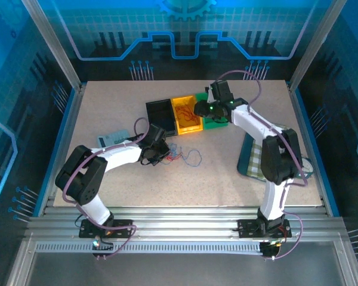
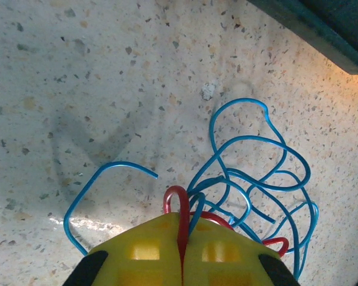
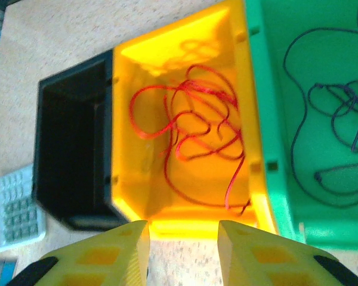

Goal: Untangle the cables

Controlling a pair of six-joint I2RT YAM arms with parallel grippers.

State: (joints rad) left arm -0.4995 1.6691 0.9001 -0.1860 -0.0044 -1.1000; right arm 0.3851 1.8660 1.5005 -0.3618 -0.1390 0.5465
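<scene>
Left end effector (image 2: pixel 182 241): clenched on the red cable (image 2: pixel 174 199), low over the tabletop (image 2: pixel 77 71).
Right end effector (image 3: pixel 183 238): released, hanging at the near rim of the yellow bin (image 3: pixel 137 196).
Risk: I judge the blue cable (image 2: pixel 259 146) is looped through the red one; a lift could drag both, or the thin wire could slip free.
Yellow bin: another red bunch (image 3: pixel 197 128).
Green bin (image 3: pixel 274 71): dark cable (image 3: pixel 345 102).
Black bin (image 3: pixel 71 149): looks empty to me.

Top camera is looking down from behind; right wrist camera, close, is sharing the yellow plastic bin (image 3: pixel 167 50) ahead of the right pincer (image 3: pixel 183 231).
</scene>
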